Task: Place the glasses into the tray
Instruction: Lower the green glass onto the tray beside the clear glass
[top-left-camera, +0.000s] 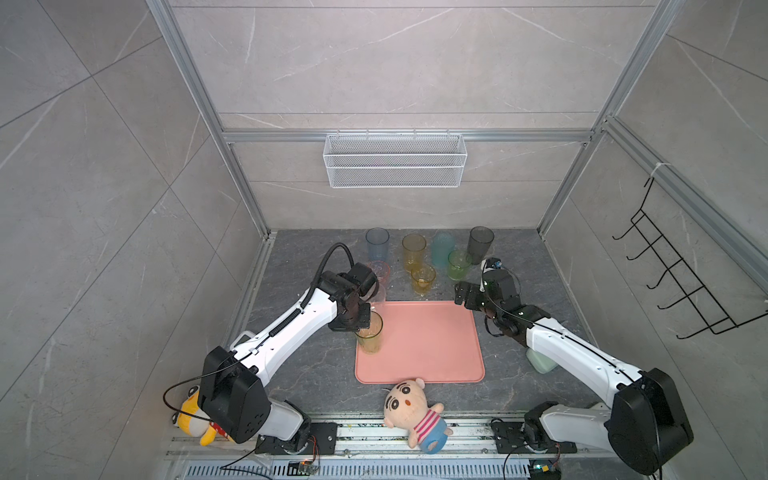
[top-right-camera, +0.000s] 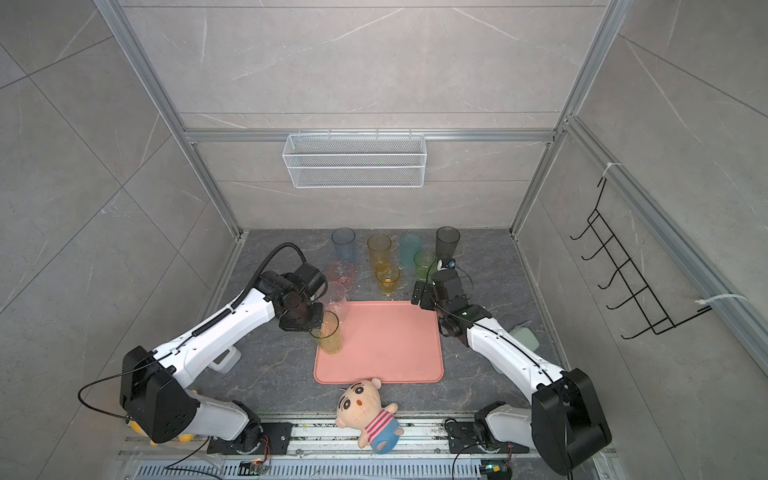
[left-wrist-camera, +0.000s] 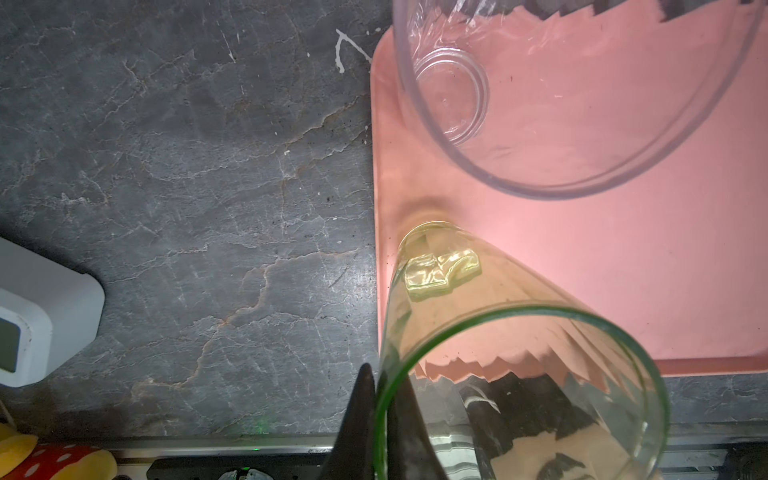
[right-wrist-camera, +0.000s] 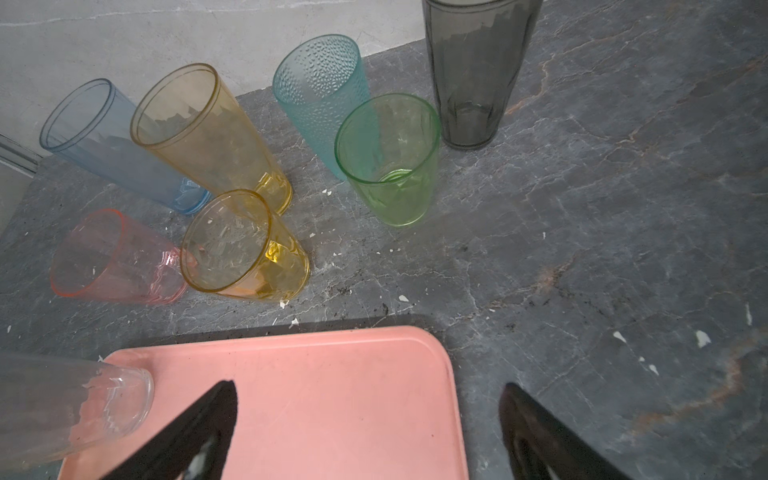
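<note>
Green-tinted tall tumbler (left-wrist-camera: 498, 328) upright at pink tray (left-wrist-camera: 582, 257) edge, rim pinched by left hand (left-wrist-camera: 376, 374); right hand (right-wrist-camera: 368, 386) spread.

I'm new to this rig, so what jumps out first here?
The salmon-pink tray in the middle of the dark table stands out most, with the left pincer shut on the rim of a tall green tumbler at its left edge. Behind the tray stands a bright cluster of coloured tumblers, and a plush doll lies in front of it.
</note>
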